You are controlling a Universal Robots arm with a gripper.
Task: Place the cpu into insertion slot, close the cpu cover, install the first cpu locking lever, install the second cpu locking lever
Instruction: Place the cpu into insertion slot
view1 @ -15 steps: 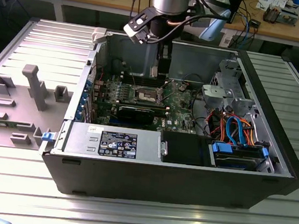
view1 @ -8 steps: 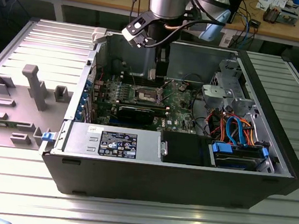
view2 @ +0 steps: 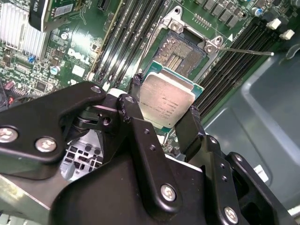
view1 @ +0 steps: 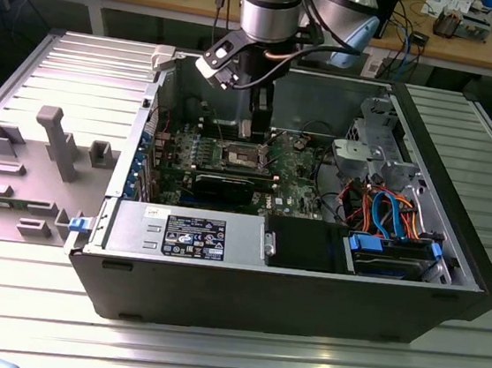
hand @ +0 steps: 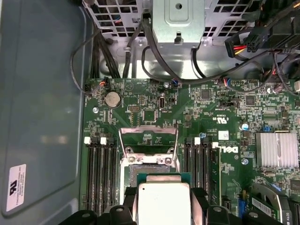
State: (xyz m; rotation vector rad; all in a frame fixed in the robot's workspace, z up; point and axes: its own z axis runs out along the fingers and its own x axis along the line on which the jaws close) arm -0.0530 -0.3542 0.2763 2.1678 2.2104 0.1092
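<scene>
- My gripper (view2: pixel 165 111) pinches the cpu (view2: pixel 166 96) by two edges, flat, shiny face up, so it can go in straight.
- I hold it over the insertion slot (view2: pixel 180 54), not in it yet.
- The cpu cover (hand: pixel 149 130) stands open, so the slot is free.

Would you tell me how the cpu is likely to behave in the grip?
Probably stiff: the cpu is a flat metal-faced plate, unbent between the fingers. Possibly slippery, since only its thin edges are pinched. Likely light, being small and thin.
</scene>
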